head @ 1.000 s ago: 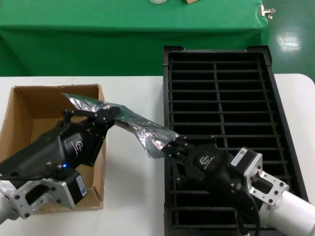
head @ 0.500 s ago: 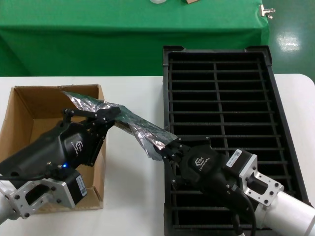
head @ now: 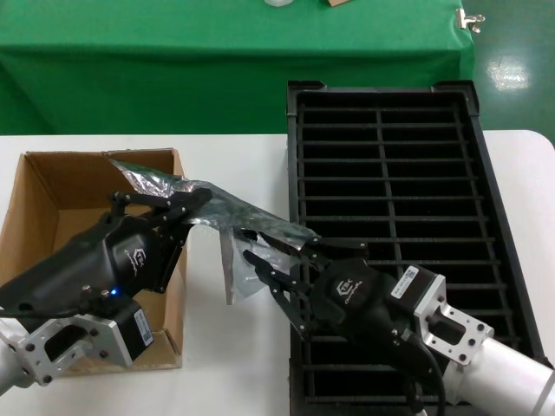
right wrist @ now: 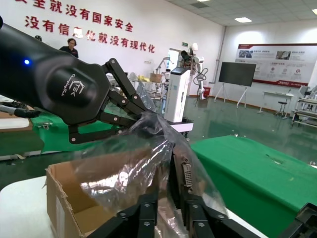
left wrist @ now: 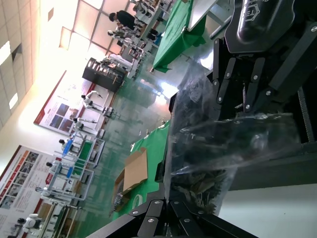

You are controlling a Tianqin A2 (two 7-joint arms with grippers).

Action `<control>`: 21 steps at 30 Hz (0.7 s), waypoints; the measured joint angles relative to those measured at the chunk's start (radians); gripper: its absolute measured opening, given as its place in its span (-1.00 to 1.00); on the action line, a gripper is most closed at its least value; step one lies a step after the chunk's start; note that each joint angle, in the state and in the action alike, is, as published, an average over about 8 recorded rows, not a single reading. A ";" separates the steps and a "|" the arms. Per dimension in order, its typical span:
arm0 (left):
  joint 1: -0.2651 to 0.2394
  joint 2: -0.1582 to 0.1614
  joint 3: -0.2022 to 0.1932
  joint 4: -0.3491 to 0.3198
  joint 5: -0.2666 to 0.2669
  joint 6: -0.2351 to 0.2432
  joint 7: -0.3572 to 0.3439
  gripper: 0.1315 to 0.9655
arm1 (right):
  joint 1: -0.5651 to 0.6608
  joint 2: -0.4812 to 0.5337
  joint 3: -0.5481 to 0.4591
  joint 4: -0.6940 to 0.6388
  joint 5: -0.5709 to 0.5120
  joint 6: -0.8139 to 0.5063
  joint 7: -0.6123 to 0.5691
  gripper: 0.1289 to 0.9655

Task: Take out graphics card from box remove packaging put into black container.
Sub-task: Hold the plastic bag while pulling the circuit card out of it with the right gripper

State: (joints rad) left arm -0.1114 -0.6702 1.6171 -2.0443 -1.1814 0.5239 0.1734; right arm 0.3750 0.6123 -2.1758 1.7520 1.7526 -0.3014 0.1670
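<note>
The anti-static bag (head: pixel 227 227) hangs in the air between the cardboard box (head: pixel 52 195) and the black tray (head: pixel 486 186), its long axis slanting from box down toward tray. The left end effector (head: pixel 186 206) pinches its upper end. The right end effector (head: pixel 279 260) is slightly open at its lower end, where the graphics card's bracket (right wrist: pixel 187 173) shows inside.

I work at a white table (head: pixel 234 347) with a green-draped table (head: pixel 173 69) behind it, a metal clip (head: pixel 471 19) at its far corner, over a glossy green floor (head: pixel 516 78). Around me is a bright hall: a white wall with red lettering (right wrist: pixel 79 30), a dark screen on a stand (right wrist: pixel 237 74), ceiling lights (right wrist: pixel 242 20), and posters (left wrist: pixel 54 114).
</note>
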 joint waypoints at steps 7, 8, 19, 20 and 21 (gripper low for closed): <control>0.000 0.000 0.000 0.000 0.000 0.000 0.000 -0.98 | -0.003 -0.043 0.031 -0.020 -0.038 -0.028 0.013 -0.70; 0.000 0.000 0.000 0.000 0.000 0.000 0.000 -0.98 | -0.003 -0.049 0.035 -0.023 -0.043 -0.032 0.015 -0.70; 0.000 0.000 0.000 0.000 0.000 0.000 0.000 -0.98 | -0.030 -0.062 0.093 0.003 -0.085 -0.060 0.044 -0.75; 0.000 0.000 0.000 0.000 0.000 0.000 0.000 -0.98 | -0.035 -0.061 0.099 0.007 -0.088 -0.062 0.046 -0.78; 0.000 0.000 0.000 0.000 0.000 0.000 0.000 -0.98 | -0.040 -0.059 0.105 0.012 -0.091 -0.063 0.048 -0.80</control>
State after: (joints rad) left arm -0.1114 -0.6702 1.6171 -2.0443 -1.1815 0.5239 0.1733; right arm 0.3354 0.5532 -2.0712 1.7636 1.6619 -0.3647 0.2148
